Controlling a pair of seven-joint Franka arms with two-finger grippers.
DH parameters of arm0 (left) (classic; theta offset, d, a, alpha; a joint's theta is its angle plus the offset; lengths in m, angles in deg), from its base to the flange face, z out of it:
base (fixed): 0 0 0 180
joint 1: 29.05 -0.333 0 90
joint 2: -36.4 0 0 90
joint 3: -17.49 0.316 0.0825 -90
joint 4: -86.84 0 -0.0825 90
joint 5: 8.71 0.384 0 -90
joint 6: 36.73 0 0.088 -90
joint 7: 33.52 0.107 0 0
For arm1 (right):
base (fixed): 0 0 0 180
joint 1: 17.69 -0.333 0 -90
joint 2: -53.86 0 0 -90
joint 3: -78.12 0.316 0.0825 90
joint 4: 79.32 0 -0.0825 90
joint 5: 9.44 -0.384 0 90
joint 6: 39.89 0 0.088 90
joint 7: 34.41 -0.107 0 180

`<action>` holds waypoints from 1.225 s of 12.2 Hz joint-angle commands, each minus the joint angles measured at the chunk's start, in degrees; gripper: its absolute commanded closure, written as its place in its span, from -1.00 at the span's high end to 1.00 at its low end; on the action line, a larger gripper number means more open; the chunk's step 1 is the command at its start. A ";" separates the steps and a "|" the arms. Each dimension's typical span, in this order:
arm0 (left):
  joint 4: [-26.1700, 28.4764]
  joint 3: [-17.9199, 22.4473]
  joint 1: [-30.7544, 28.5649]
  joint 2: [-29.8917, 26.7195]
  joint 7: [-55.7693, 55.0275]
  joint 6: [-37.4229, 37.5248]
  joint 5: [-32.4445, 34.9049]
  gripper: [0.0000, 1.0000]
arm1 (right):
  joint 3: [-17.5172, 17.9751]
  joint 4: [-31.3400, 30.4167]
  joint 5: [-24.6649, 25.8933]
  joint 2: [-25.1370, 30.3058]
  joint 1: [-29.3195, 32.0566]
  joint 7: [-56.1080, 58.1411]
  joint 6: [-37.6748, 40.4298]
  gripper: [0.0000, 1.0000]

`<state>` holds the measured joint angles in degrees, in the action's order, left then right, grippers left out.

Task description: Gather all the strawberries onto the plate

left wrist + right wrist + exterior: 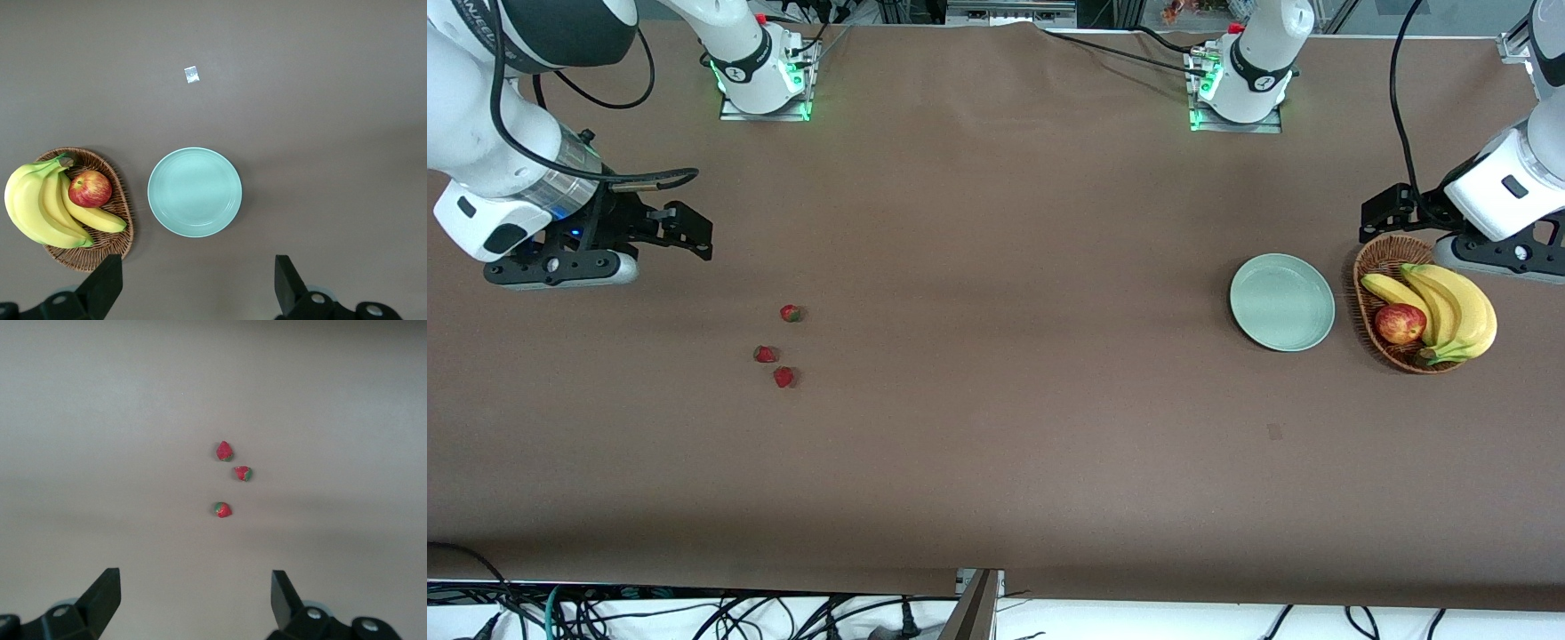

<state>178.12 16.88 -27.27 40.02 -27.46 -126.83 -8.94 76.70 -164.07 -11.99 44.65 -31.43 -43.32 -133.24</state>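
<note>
Brown cloth covers the whole table, with both arm bases along the top of the front view. Three strawberries lie in a loose cluster at that view's left-centre: one [790, 313] highest in the frame, one [765, 354] just below it, and one [783, 377] lowest, close together but apart. The mint-green plate [1282, 302] sits empty at the right of the frame, well apart from the berries, just beside a wicker basket [1380, 258] holding bananas [1458, 307] and an apple [1400, 324].

The right gripper [694, 233] hangs at the upper left of the front view, fingers spread wide and empty, short of the berries. The left gripper [1380, 213] waits at the right edge, over the basket's rim, fingers also apart and holding nothing.

Risks, as I judge them: the berries are tiny and rounded, so wide fingers closing off-centre could squirt one aside or nudge its neighbours. The long carry to the plate gives a weak pinch time to slip. A release near the low rim could let a berry roll off.

Only the right wrist view shows the berries' green tops and which way each points. Only the left wrist view clearly shows a small pale scrap [191, 75] on the cloth near the plate.
</note>
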 commanded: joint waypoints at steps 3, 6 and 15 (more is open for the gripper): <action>-1.45 0.00 0.14 0.69 0.18 0.02 -0.03 1.00 | 0.01 -0.95 -0.80 0.77 0.20 -0.15 0.54 0.98; -1.45 0.00 0.06 0.69 0.26 0.02 -0.04 1.00 | -0.16 -0.94 -1.06 0.86 0.29 -0.06 0.54 0.98; -1.45 0.00 -0.03 0.69 0.26 0.02 -0.04 1.00 | 0.01 -0.86 -1.32 0.86 0.20 -0.23 0.54 0.98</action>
<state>178.11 16.88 -27.27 40.02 -27.46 -126.83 -8.94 76.56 -164.48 -12.20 44.63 -31.40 -43.45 -133.20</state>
